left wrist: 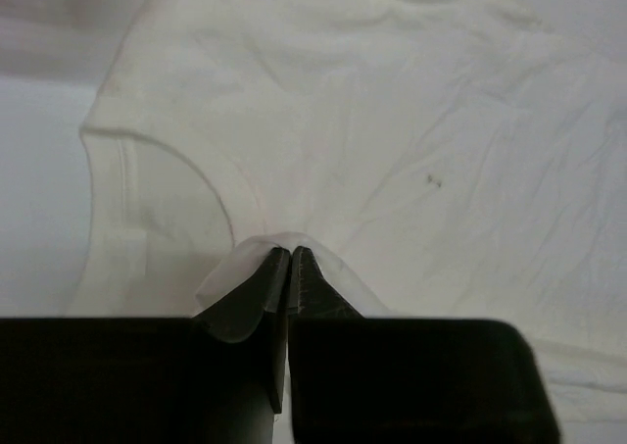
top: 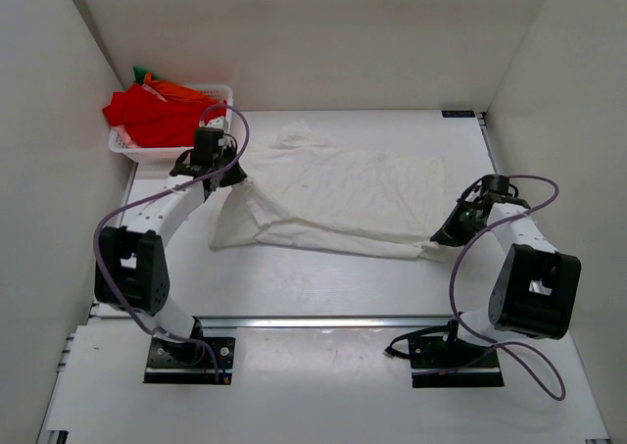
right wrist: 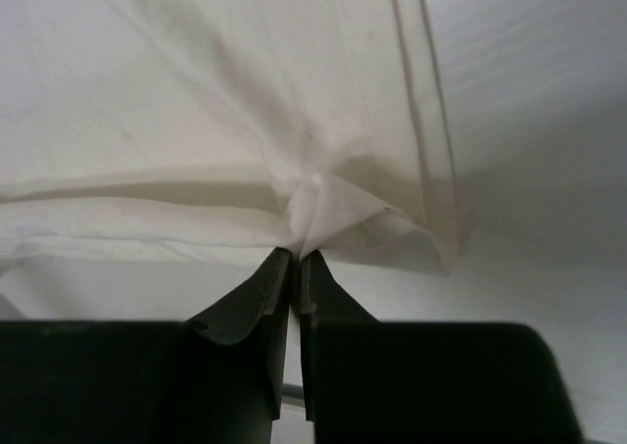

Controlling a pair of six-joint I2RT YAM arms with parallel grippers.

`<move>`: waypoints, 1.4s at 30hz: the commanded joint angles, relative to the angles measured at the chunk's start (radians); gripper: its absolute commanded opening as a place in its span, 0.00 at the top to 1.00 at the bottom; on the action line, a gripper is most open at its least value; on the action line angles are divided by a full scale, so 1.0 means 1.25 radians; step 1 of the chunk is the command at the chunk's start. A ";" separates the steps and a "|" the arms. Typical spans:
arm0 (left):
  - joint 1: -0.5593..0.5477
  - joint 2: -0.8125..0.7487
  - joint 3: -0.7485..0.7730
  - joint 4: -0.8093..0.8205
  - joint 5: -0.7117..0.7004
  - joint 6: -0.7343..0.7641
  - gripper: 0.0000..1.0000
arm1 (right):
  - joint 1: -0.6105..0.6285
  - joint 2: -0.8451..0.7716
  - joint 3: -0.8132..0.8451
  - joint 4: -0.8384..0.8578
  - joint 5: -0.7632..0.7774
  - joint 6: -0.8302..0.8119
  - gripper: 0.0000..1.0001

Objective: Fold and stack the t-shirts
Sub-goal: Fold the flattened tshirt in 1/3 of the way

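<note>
A large white t-shirt point(top: 343, 194) lies partly spread on the table point(top: 323, 287), its left part lifted into a peak. My left gripper point(top: 230, 177) is shut on that left edge. In the left wrist view the gripper point(left wrist: 291, 253) pinches thin white cloth beside the neck opening point(left wrist: 167, 199), and a tiny dark speck point(left wrist: 432, 180) shows on the shirt point(left wrist: 392, 101). My right gripper point(top: 443, 235) is shut on the shirt's near right corner. The right wrist view shows that gripper point(right wrist: 297, 256) holding a bunched fold of the shirt point(right wrist: 196, 91) next to the hem point(right wrist: 421, 121).
A white lattice basket point(top: 147, 155) stands at the back left, close behind my left gripper. It holds a red t-shirt point(top: 157, 116), an orange one point(top: 181, 89) and a bit of green point(top: 142, 74). White walls close in the table on the left, back and right.
</note>
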 commanded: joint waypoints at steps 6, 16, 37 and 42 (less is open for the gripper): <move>0.028 0.183 0.287 0.013 -0.005 -0.014 0.69 | -0.096 -0.076 -0.072 0.247 -0.166 0.241 0.54; 0.045 0.143 0.238 -0.053 -0.013 0.010 0.59 | -0.102 -0.129 -0.034 0.181 -0.017 0.195 0.40; 0.028 0.030 -0.141 -0.193 -0.107 0.042 0.58 | 0.048 0.014 0.013 -0.032 0.149 -0.028 0.58; 0.038 -0.010 -0.177 -0.169 -0.132 0.037 0.50 | 0.065 0.025 -0.003 -0.046 0.207 -0.040 0.56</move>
